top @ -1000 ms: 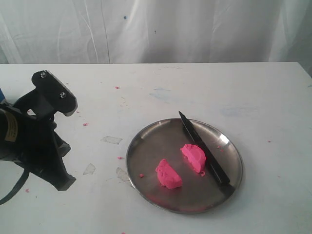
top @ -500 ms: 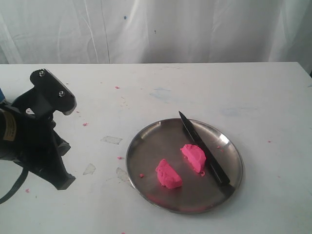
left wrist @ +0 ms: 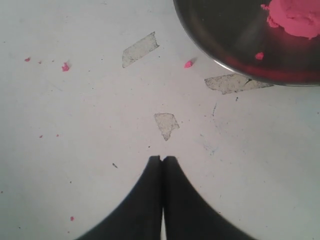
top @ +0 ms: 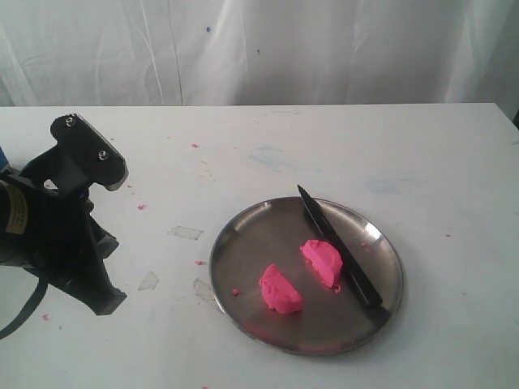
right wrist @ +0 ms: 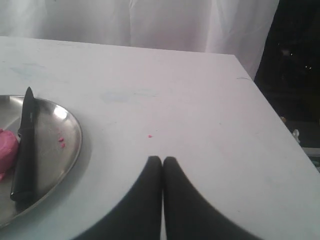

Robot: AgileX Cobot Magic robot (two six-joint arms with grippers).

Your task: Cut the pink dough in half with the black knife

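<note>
Since the dough already lies in two pieces, the cut looks done.
Dough (top: 300,275): two pink halves apart at centre of the plate (top: 243,235), lower middle of frame.
Knife (top: 336,245): black, flat on the plate, touching the right half.
Left pincer (left wrist: 162,160): pressed together, empty, over bare table (left wrist: 75,125).
Right pincer (right wrist: 162,160): pressed together, empty.
Risk: a careless reach could nudge the plate rim, sliding the knife off.

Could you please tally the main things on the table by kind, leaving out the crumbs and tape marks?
Pink dough pieces: 2
Black knife: 1
Steel plate: 1
Total: 4
</note>
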